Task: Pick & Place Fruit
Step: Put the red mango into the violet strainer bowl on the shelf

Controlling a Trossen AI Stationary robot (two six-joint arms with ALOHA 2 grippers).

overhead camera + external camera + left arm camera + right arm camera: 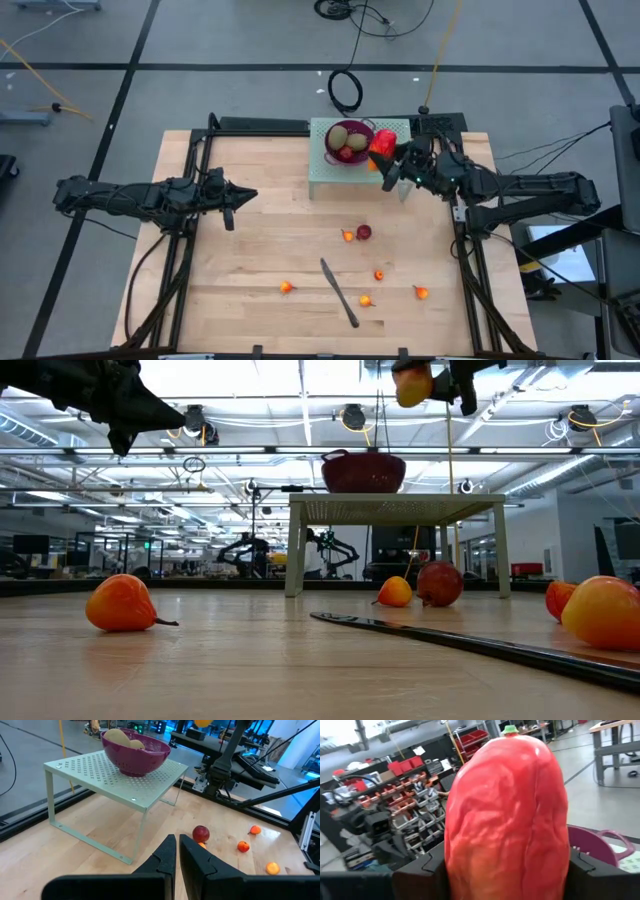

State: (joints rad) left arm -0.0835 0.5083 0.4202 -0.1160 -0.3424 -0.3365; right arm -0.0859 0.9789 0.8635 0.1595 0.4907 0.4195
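My right gripper [388, 158] is shut on the red-yellow mango [381, 144], high over the table beside the right rim of the purple bowl [348, 140]. The mango also shows at the top of the low view [412, 382]. The bowl holds two kiwis [122, 738] and a red piece, and stands on a pale green perforated stand [330, 172]. My left gripper [238, 197] hovers shut and empty over the table's left half. A dark red round fruit [364, 232] and several tiny orange-red ones [379, 275] lie on the wood. My right gripper pinches the mango between its two fingers [420, 870], which lie on its two opposite long sides [457, 860]. They come about level from the table's right. The stem end [510, 729] stands out past the fingers. The mango is lifted clear, above the bowl's top.
A long dark-handled knife [340, 292] lies slanting in the near middle of the table, among the small fruits [286, 287]. Black frame rails [190, 200] run along the table's left and right edges. Cables lie on the floor beyond the far edge.
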